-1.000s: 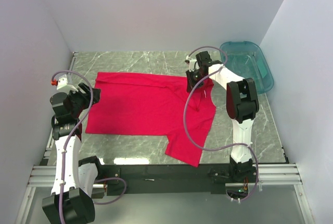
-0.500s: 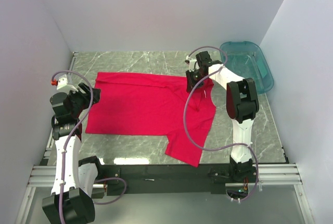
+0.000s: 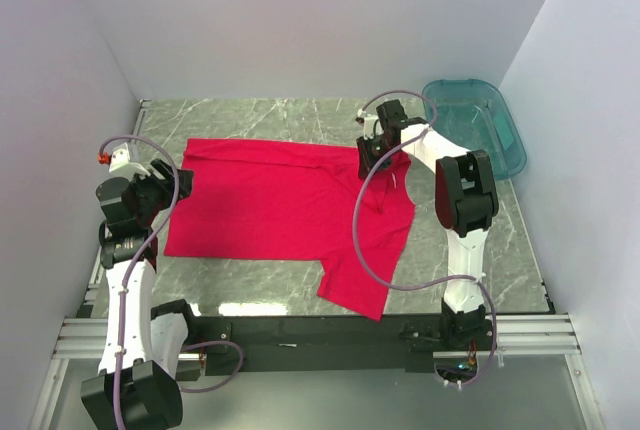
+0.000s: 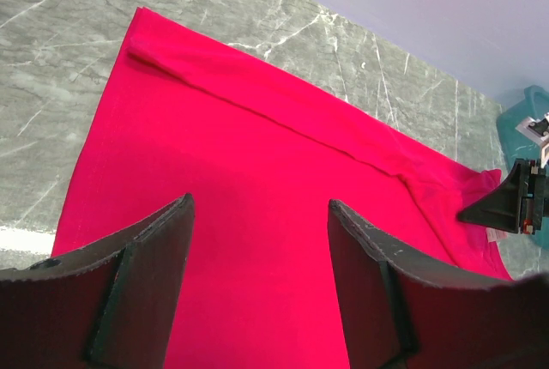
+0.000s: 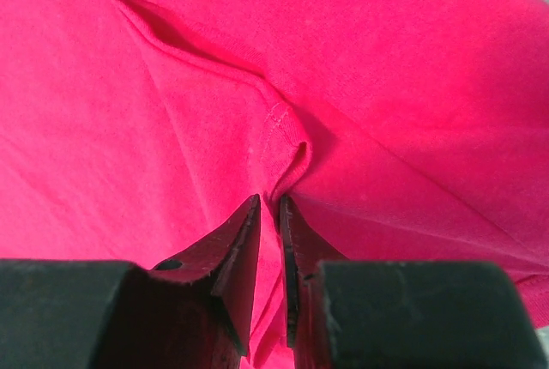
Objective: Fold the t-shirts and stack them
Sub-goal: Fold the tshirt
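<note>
Jaws of the right gripper (image 5: pixel 268 203) are pinching a raised fold of the red t-shirt (image 3: pixel 270 210), standing almost together. Left gripper (image 4: pixel 260 208) is hovering, jaws wide apart, over the t-shirt, which is lying spread on the marble table (image 3: pixel 300 115).

We look down on a grey-green marbled table (image 3: pixel 250 115) that carries two things. A red t-shirt (image 3: pixel 280 210) is spread mostly flat across its middle, one sleeve trailing toward the near edge and a long crease running along its far side. A teal bin (image 3: pixel 470 110) sits in the far right corner.
</note>
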